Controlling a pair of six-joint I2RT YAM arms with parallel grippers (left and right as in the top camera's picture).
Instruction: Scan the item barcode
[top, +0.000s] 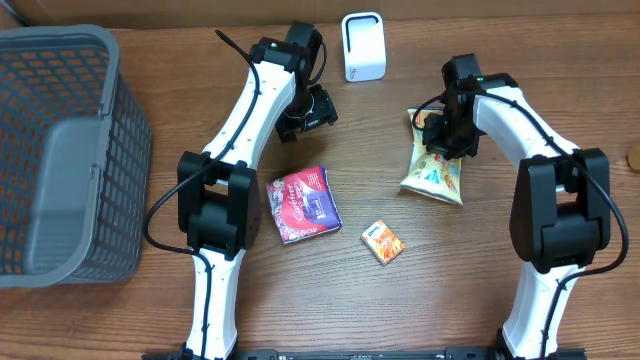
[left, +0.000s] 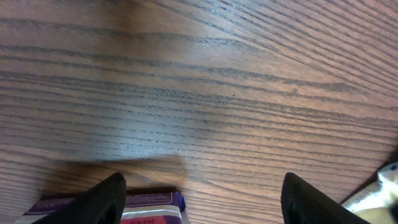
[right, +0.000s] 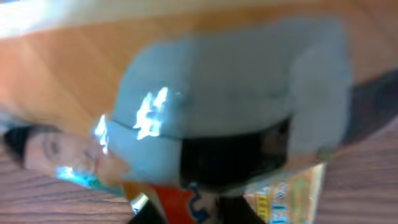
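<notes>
yellow snack bag near scanner unscanned; we can't tell if right gripper pinches it; left gripper spread.

left gripper fingers wide apart above wood table; purple packet edge bottom left; pale shape right, maybe bag.

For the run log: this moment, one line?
left gripper: jaws open, empty | right gripper: at yellow plastic snack bag, grip unclear | white rounded scanner: untouched
</notes>
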